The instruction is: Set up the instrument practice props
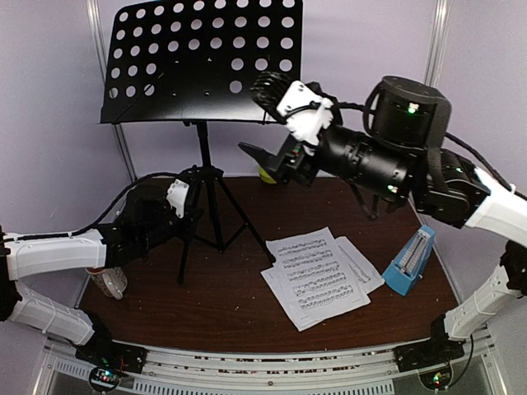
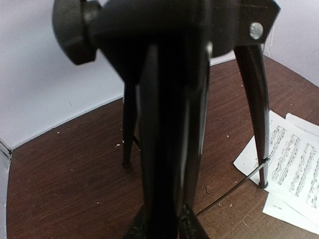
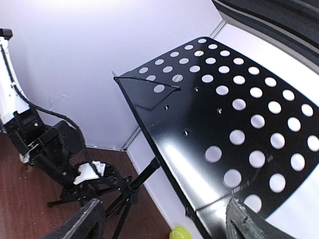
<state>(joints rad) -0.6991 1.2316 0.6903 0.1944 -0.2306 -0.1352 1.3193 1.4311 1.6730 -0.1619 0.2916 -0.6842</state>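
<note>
The black music stand (image 1: 206, 177) stands at the back left, its hole-punched desk (image 1: 198, 58) up high. My left gripper (image 1: 188, 200) is at the tripod hub. In the left wrist view it (image 2: 163, 230) is shut on a black tube of the stand (image 2: 169, 124). My right gripper (image 1: 265, 136) is open and empty by the desk's lower right corner. In the right wrist view it (image 3: 162, 226) faces the desk (image 3: 224, 124). White sheet-music pages (image 1: 317, 276) lie flat at centre right. The blue metronome (image 1: 410, 262) stands to their right.
A white-and-orange mug (image 1: 107, 281) sits under my left arm at the table's left edge. A lime-green bowl (image 1: 265, 174) lies at the back behind my right gripper and also shows in the right wrist view (image 3: 180, 233). Walls close the back and sides.
</note>
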